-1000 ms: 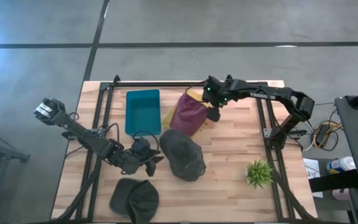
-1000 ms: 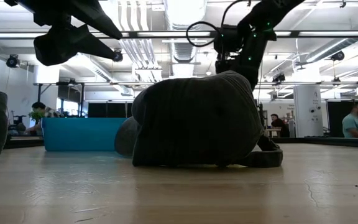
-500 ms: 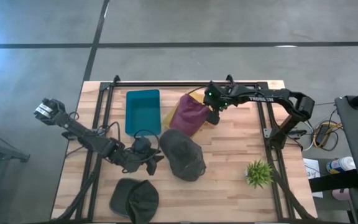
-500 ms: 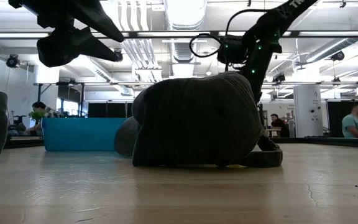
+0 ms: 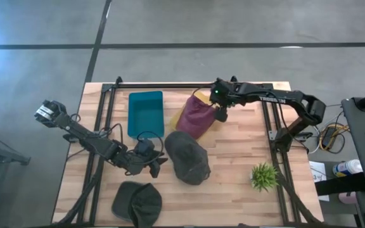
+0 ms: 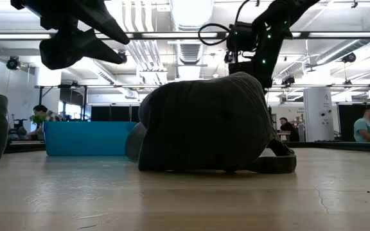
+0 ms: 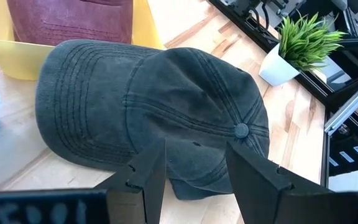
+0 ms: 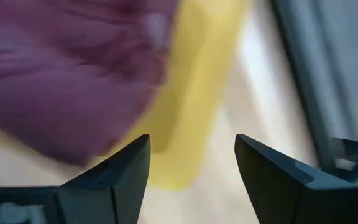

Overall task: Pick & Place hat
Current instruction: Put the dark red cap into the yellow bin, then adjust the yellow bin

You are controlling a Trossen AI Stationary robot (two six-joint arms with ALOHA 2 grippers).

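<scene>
A dark grey cap (image 5: 185, 157) lies crown up on the table's middle; it also shows in the left wrist view (image 7: 148, 106) and the low view (image 6: 204, 122). My left gripper (image 5: 152, 162) is open and empty just left of the cap, its fingers (image 7: 145, 177) pointing at the cap's near side. A maroon hat (image 5: 194, 114) lies in a yellow bin (image 5: 199, 97) at the far middle. My right gripper (image 5: 221, 114) is open and empty above the bin's right edge; its wrist view shows the maroon hat (image 8: 61, 74) and the yellow bin (image 8: 191, 93) below.
A teal bin (image 5: 146, 113) stands at the far left. A second dark cap (image 5: 137, 201) lies at the near left edge. A small potted plant (image 5: 263, 176) stands at the near right. Black frame rails run along the table's left, far and right sides.
My right gripper has risen a little above the yellow bin and gone slightly toward the table's right edge, staying open. The maroon hat stays in the bin.
</scene>
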